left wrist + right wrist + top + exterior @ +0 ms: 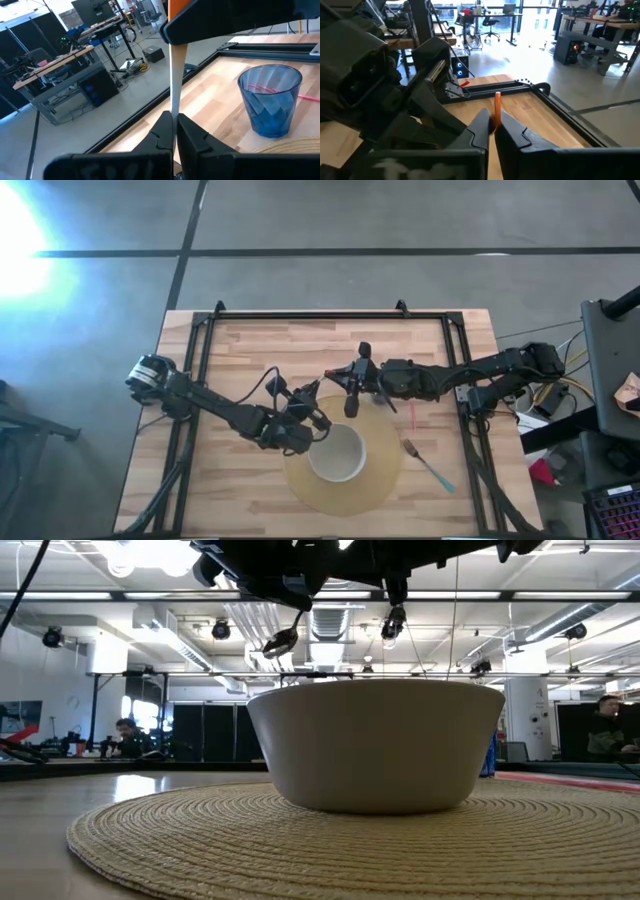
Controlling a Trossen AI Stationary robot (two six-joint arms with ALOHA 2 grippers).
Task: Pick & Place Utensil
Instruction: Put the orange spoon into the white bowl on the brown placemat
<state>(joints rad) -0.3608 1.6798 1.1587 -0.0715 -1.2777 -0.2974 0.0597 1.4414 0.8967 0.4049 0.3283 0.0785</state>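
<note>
A utensil with a cream shaft [175, 75] and an orange end [497, 102] hangs in the air between both grippers. A spoon-like metal end [283, 640] shows in the low view. My left gripper [318, 423] and my right gripper [350, 408] are both shut on the utensil, above the far rim of a white bowl [337, 452]. The bowl stands on a round woven placemat [375, 480]. A second utensil, a fork with a teal handle [428, 464], lies on the table to the right of the mat. My left gripper pinches the utensil's cream shaft [174, 111] between its two fingers, which lie across it. The utensil is lifted clear of the table. My right gripper pinches the orange end [497, 114] between its two fingers, and a short orange piece sticks out past their tips.
A blue translucent cup [270, 100] stands on the wood beside the mat, near a thin pink stick [413, 416]. A dark metal frame [300, 315] runs along the table's far and side edges. People sit at desks in the room behind.
</note>
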